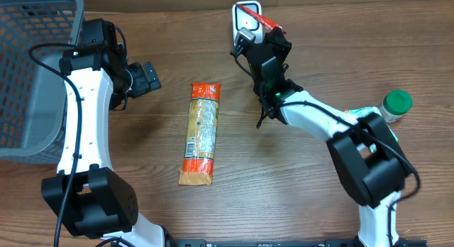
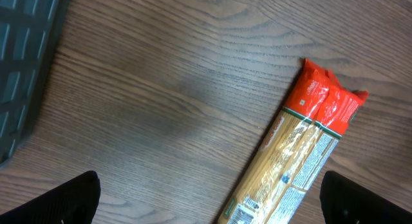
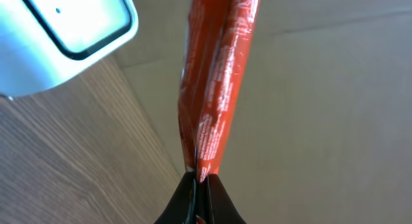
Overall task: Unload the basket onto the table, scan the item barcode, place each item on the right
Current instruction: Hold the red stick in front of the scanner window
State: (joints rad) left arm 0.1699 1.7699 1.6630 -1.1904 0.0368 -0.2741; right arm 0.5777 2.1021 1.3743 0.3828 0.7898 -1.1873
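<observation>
One red packet (image 3: 217, 82) is pinched in the closed right hand (image 3: 201, 182), near the white scanner (image 3: 77, 24).

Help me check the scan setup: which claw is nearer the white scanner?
Right. The right claw is shut on a red packet right beside the scanner; the left claw hangs open far off, beyond the pasta packet.

Pouch (image 1: 266, 21) sits by scanner (image 1: 243, 16), pasta packet (image 1: 201, 133) between basket (image 1: 28, 69) and jar (image 1: 396, 105).

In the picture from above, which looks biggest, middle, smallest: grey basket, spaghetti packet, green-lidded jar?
Biggest: grey basket, even cut off by the edge.
Then spaghetti packet.
Smallest: green-lidded jar.
</observation>
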